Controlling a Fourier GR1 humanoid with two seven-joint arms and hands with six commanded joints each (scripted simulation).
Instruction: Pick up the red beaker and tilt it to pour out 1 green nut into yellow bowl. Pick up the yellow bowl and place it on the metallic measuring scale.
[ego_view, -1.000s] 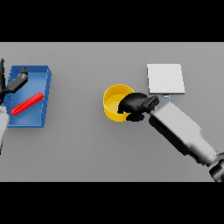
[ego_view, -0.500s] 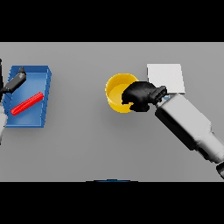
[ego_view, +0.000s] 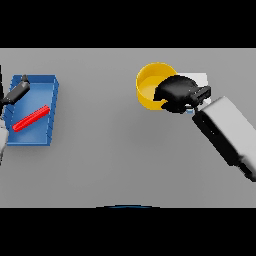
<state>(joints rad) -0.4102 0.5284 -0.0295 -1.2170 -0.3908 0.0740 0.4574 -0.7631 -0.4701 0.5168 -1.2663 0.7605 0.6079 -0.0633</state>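
Note:
My right hand (ego_view: 176, 93) is shut on the right rim of the yellow bowl (ego_view: 150, 84), which looks raised off the table. The bowl's inside shows only yellow; I see no green nut. The hand and bowl cover most of the metallic scale (ego_view: 201, 79), of which a pale corner shows behind the wrist. At the far left a long red beaker (ego_view: 31, 118) lies on its side in a blue tray (ego_view: 52, 95). My left hand (ego_view: 18, 90) hovers over the tray's far left corner, fingers straight, holding nothing.
The blue tray sits against the table's left edge. Bare grey table (ego_view: 110, 150) stretches between the tray and the bowl and across the near side. My right forearm (ego_view: 224, 130) crosses the right side diagonally.
My right hand has carried the yellow bowl up and to the right, toward the scale. The left hand has drawn back toward the view's left edge.

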